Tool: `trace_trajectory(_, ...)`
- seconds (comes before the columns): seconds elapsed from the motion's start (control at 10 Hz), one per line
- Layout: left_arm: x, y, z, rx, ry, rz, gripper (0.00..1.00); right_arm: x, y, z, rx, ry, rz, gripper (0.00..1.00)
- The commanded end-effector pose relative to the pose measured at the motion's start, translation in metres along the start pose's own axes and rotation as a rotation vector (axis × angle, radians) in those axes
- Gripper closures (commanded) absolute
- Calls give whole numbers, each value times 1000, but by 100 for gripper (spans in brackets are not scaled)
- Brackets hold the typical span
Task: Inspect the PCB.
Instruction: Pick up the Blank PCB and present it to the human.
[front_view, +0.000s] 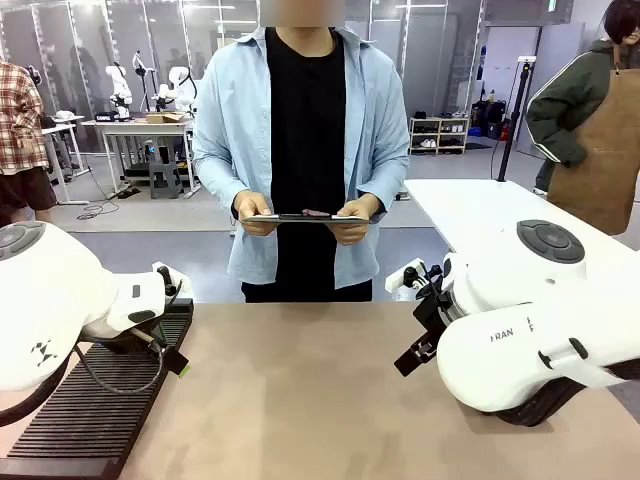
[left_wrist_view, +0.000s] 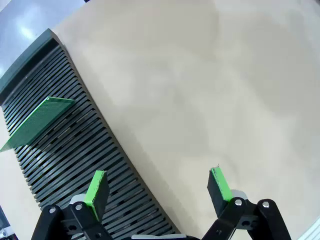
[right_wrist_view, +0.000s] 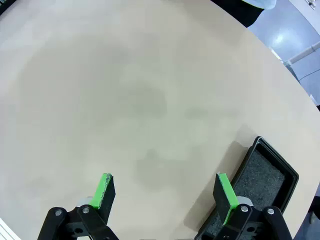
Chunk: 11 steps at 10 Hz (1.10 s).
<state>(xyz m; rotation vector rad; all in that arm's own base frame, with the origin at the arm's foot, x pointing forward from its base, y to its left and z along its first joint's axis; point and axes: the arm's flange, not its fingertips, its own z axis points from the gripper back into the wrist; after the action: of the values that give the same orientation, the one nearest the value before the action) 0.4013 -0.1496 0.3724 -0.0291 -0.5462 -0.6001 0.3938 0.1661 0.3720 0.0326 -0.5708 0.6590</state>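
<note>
PCB (left_wrist_view: 39, 121) — flat, green — in ribbed black rack (left_wrist_view: 70, 160); left end effector (left_wrist_view: 156, 181), right end effector (right_wrist_view: 165, 186) spread.

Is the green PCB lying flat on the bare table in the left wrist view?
No, the PCB sits propped in the slots of the black rack.

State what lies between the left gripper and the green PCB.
In the left wrist view, empty slots of the black slotted rack; the PCB stands in it, beyond the open left gripper.
</note>
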Motion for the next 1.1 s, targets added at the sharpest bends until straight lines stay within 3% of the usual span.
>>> trace_trajectory(0.0,0,0,0,0,0,0,0,0,0,0,0,0,0,0)
trace_trajectory(0.9,0,0,0,0,0,-1,0,0,0,0,-2,0,5,0)
trace_trajectory(1.0,14,4,16,-27,2,22,0,10,-8,21,28,3,-15,0)
